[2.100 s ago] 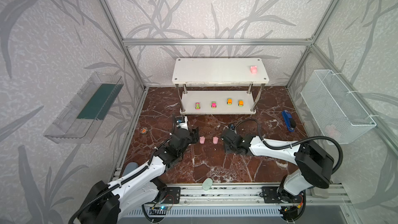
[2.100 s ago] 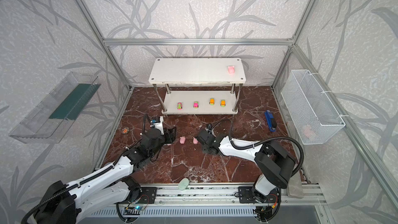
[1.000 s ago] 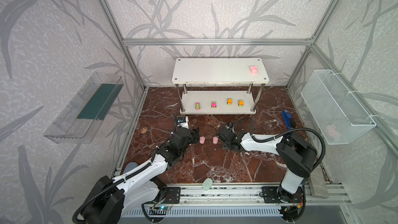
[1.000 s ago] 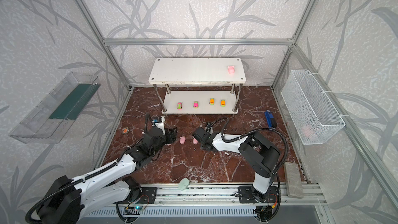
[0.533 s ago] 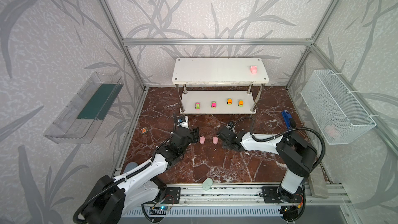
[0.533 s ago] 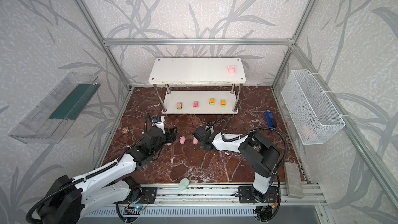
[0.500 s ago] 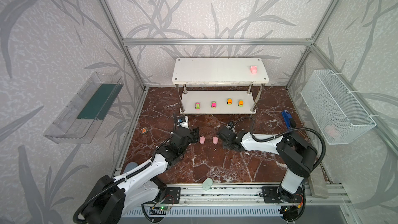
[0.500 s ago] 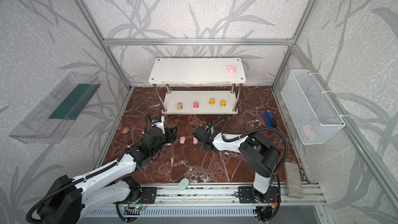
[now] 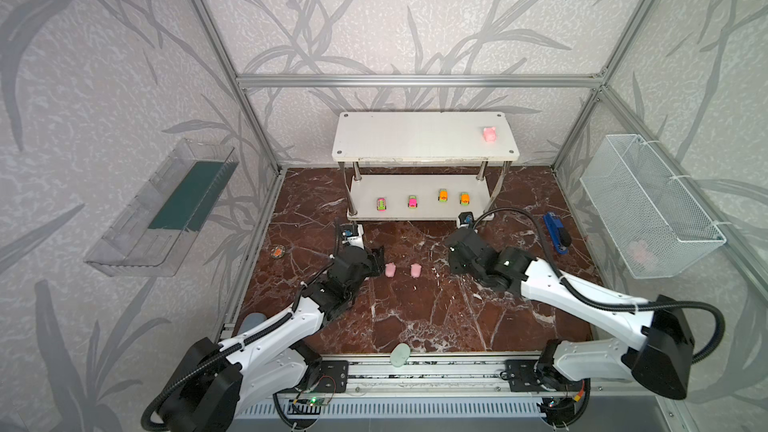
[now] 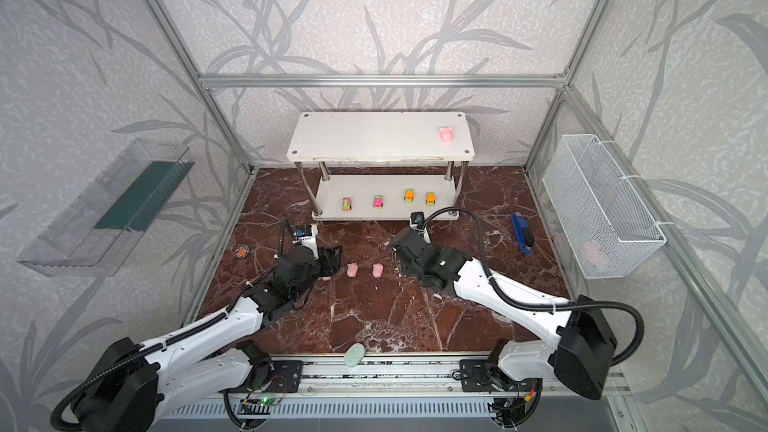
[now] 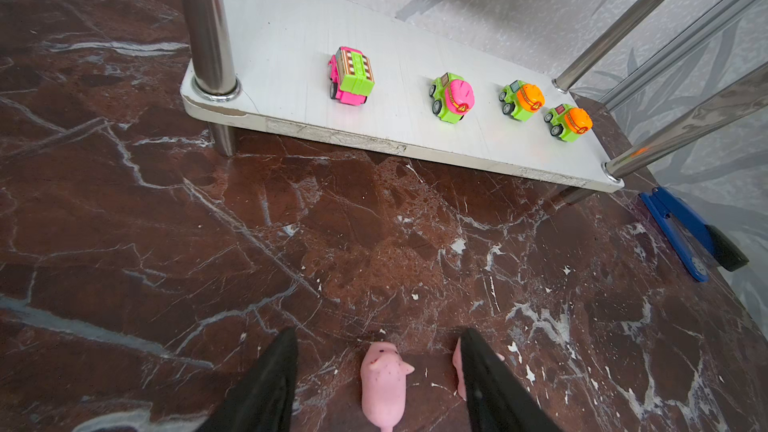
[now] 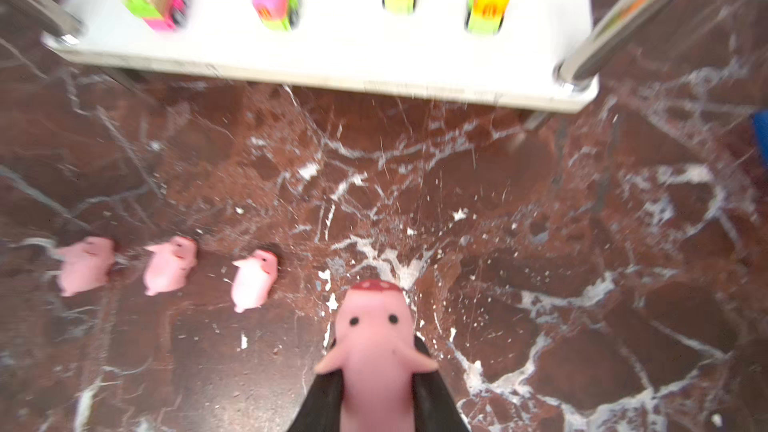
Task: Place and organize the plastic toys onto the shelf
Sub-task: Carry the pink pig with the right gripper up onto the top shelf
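"So, what's the right hand got?"

"It's clamped tight on a pink pig, snout pointing ahead toward the shelf. In a top view that hand sits just right of centre. I'd say the pig is clear of the desk, though the wrist picture is blurry."

"And the left hand?"

"Spread open and raised, with a second pig lying on the desk in view between its fingers, not gripped yet. Beyond it, a third pig lies mid-frame, between the two hands, and a fourth pig is partly hidden under the left hand."

"How's the shelf looking?"

"It stands at upper middle. The row of four toy cars is lined up on the lower board, and one placed pig sits at the right end of the top board."

"So roughly halfway?"

"A bit past, I reckon. The cars look finished, one pig of five is up, one is in hand, and three are waiting on the desk."
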